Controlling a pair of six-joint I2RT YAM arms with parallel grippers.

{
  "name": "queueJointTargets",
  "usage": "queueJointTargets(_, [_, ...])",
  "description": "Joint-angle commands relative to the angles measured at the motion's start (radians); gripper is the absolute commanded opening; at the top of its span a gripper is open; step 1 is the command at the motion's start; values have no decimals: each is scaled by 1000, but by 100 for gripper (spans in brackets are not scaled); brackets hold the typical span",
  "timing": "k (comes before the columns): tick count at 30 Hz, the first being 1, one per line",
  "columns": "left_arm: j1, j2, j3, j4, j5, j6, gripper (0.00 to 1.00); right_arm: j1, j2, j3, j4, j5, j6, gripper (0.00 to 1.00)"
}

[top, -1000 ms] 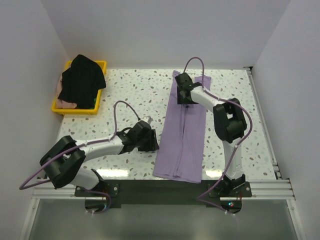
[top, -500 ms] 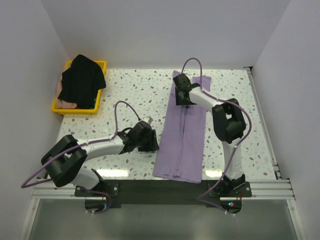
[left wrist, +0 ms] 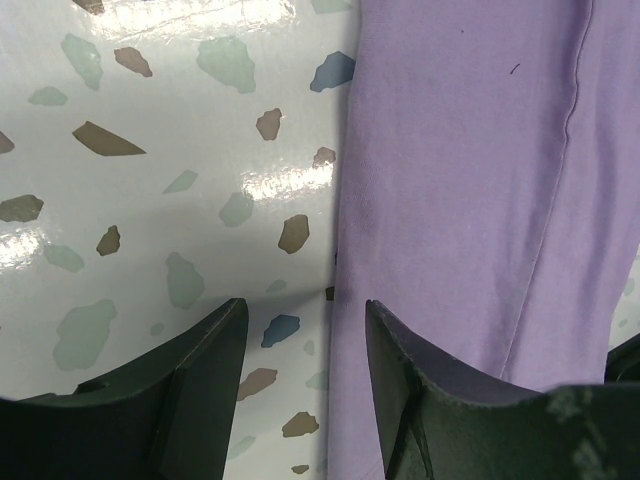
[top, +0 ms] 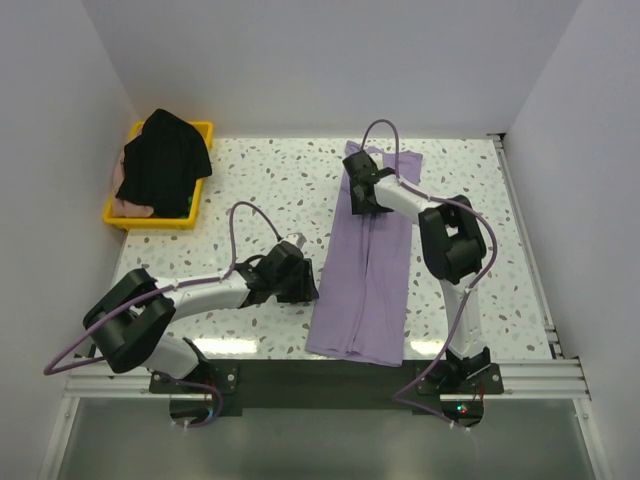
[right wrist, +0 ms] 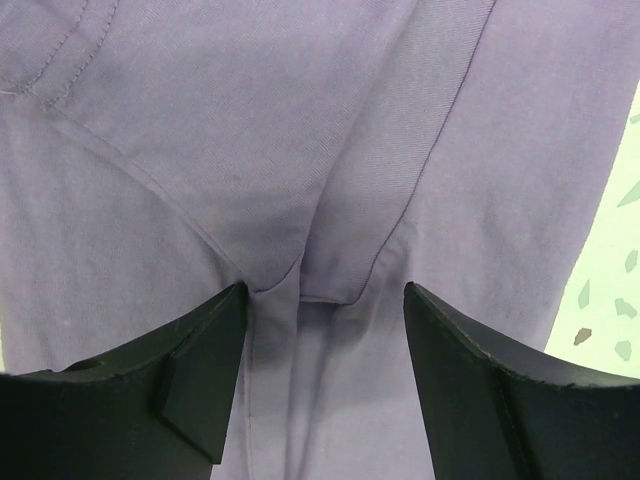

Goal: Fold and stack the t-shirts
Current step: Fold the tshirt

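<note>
The soft lavender-purple cloth t-shirt (top: 362, 280), folded into a long strip, is lying centre-right in the overhead view. The left gripper (left wrist: 302, 325) is waiting spread at its left edge. The right gripper (right wrist: 325, 305) is poised spread over wrinkled cloth near the upper end. Light and limp, it is likely needing a pinch at the end corners.

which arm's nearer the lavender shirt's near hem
Left. The left jaws sit beside the left edge of the lavender shirt, partway up from that hem; the right jaws are over its far end.
</note>
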Motion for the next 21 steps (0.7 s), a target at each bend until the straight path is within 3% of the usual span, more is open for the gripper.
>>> queueJointTargets(1, [-1, 10, -12, 30, -17, 19, 55, -1, -20, -8, -12, 51, 5, 67])
queueJointTargets(21, [0, 17, -19, 33, -20, 20, 55, -79, -162, -126, 73, -102, 60, 68])
